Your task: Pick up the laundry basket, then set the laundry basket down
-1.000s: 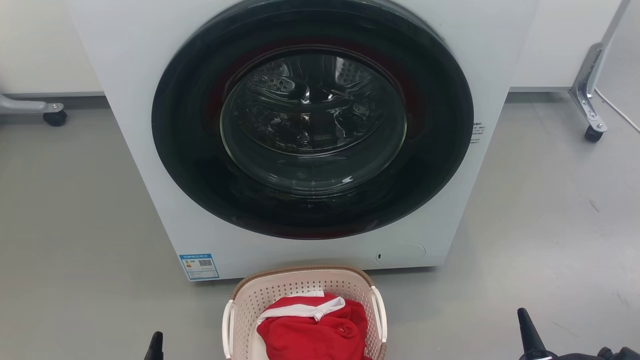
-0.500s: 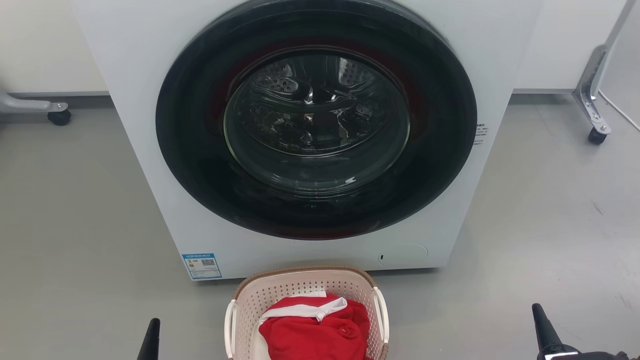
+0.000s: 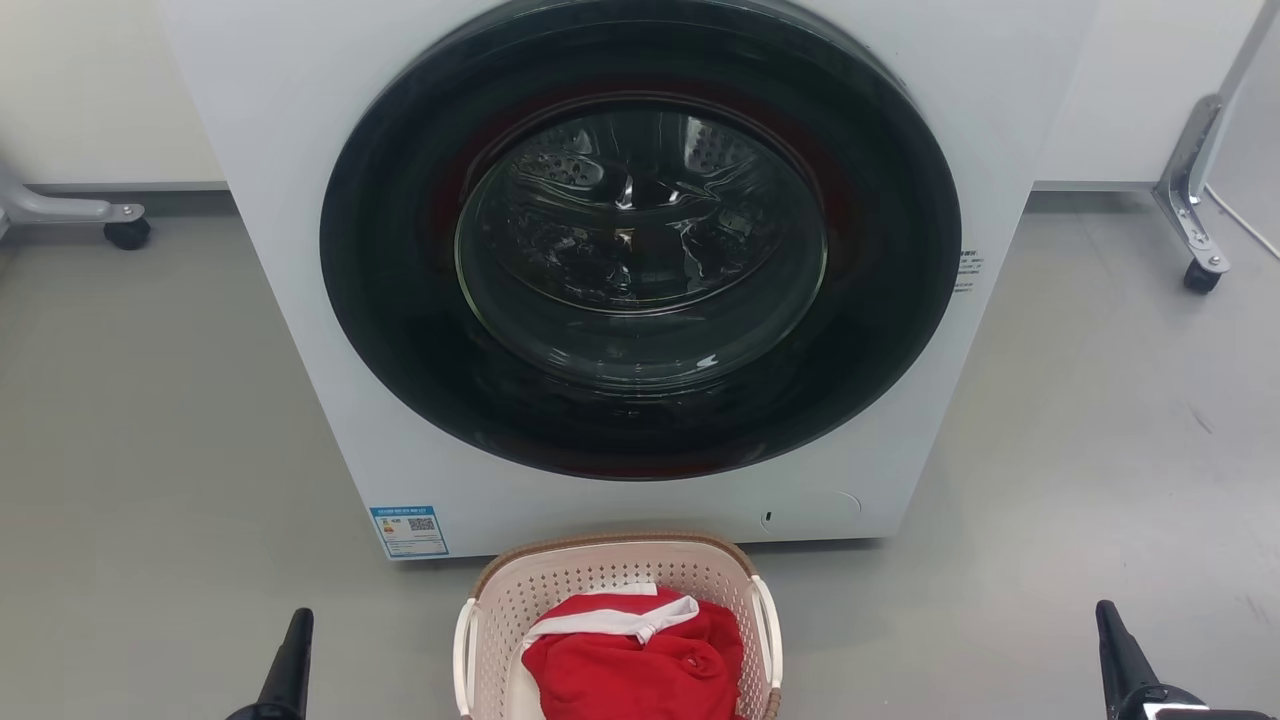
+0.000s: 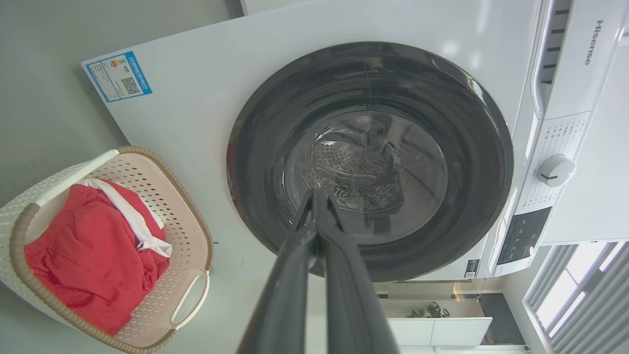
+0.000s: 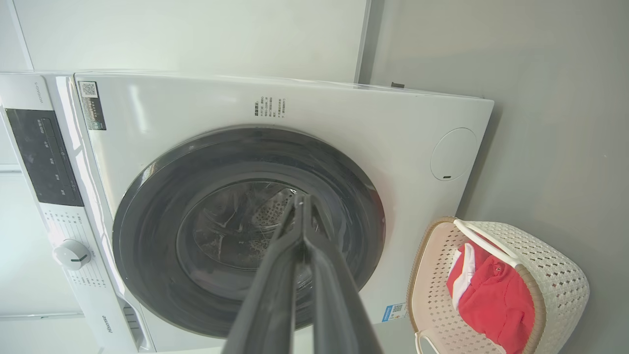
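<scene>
We find the laundry basket (image 3: 610, 545) standing on the grey floor (image 3: 150, 450) at the bottom middle of the head view. It is just in front of the white washing machine (image 3: 1000, 100) and below its round dark door (image 3: 400, 300), which is shut. Whether the basket's far rim touches the machine's front we cannot tell. In it lies a red garment (image 3: 640, 680) with a white band across its top. The two white handles (image 3: 772, 630) sit on the basket's left and right sides, and nothing grips either

Our left claw (image 4: 318, 196) has its two dark fingers (image 4: 292, 285) pressed together at the tips and has hold of nothing. In its wrist view it points at the door's glass, with the basket at that view's lower left. In the head view it rises from the bottom edge to the left of the basket, apart from the near handle

Our right claw (image 5: 300, 200) is the same: closed tip to tip, empty and aimed at the door, with the basket at the lower right of its wrist view. In the head view it rises near the lower right corner, farther from the basket than the left claw

A blue label (image 3: 409, 530) sits at the lower left corner of the machine's front, and a metal leg (image 3: 1200, 270) on a castor stands on the floor off to the right
</scene>
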Available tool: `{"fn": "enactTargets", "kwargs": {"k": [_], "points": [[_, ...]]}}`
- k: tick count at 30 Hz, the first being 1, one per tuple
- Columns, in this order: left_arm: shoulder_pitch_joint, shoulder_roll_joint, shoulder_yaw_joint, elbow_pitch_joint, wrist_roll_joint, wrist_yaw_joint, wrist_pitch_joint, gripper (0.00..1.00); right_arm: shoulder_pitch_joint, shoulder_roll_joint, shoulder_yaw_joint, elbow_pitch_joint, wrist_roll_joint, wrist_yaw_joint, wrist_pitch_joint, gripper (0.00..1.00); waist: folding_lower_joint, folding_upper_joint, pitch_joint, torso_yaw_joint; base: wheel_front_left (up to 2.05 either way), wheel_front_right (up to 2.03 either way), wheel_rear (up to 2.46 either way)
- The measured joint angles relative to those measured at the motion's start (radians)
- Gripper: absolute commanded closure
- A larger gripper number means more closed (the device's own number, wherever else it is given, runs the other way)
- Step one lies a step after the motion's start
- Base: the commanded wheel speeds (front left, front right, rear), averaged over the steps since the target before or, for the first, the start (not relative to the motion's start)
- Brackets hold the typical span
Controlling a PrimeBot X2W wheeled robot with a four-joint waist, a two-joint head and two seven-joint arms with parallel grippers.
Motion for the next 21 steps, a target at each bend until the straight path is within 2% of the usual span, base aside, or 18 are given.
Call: {"fn": "enactTargets", "kwargs": {"k": [10, 21], "points": [[-0.031, -0.007, 0.022, 0.016, -0.107, -0.017, 0.03, 1.0, -0.011, 0.005, -0.045, 0.003, 0.095, 0.02, 0.03, 1.0, 0.0, 0.0001, -0.001, 0.004, 0.0, 0.0, 0.0], [-0.031, -0.008, 0.022, 0.016, -0.109, -0.02, 0.03, 1.0, -0.019, 0.006, -0.045, 0.004, 0.095, 0.022, 0.03, 1.0, 0.0, 0.0, -0.001, 0.004, 0.0, 0.0, 0.0]]}}
